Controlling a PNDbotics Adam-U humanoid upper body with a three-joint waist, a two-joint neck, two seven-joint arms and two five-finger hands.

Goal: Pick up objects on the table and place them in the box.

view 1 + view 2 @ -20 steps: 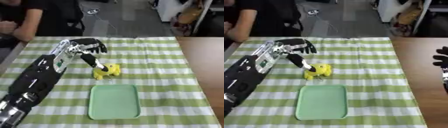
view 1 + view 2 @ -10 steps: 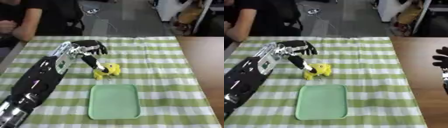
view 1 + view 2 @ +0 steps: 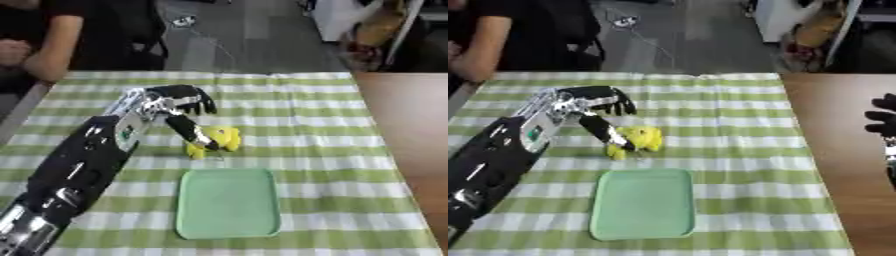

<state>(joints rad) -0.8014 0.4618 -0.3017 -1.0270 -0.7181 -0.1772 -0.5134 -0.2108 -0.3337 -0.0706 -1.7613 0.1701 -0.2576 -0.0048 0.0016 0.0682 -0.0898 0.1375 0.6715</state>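
A small yellow toy (image 3: pixel 217 140) lies on the green-and-white checked tablecloth, just beyond the far edge of a light green tray (image 3: pixel 228 202). My left hand (image 3: pixel 179 100) hangs over the cloth to the left of the toy, fingers close together and bent down at the tips. Its thumb (image 3: pixel 193 132) reaches down in front of the toy's middle. My right hand (image 3: pixel 882 118) shows only in the right eye view, at the right edge over the wooden surface, fingers up and relaxed.
The tablecloth (image 3: pixel 306 125) covers the table; a bare brown wooden top (image 3: pixel 407 115) lies to its right. A person in a dark top (image 3: pixel 61 35) sits at the far left edge. The tray holds nothing.
My left hand has drifted slightly lower and nearer the toy; the toy and the tray stay where they were. The right hand has not moved.
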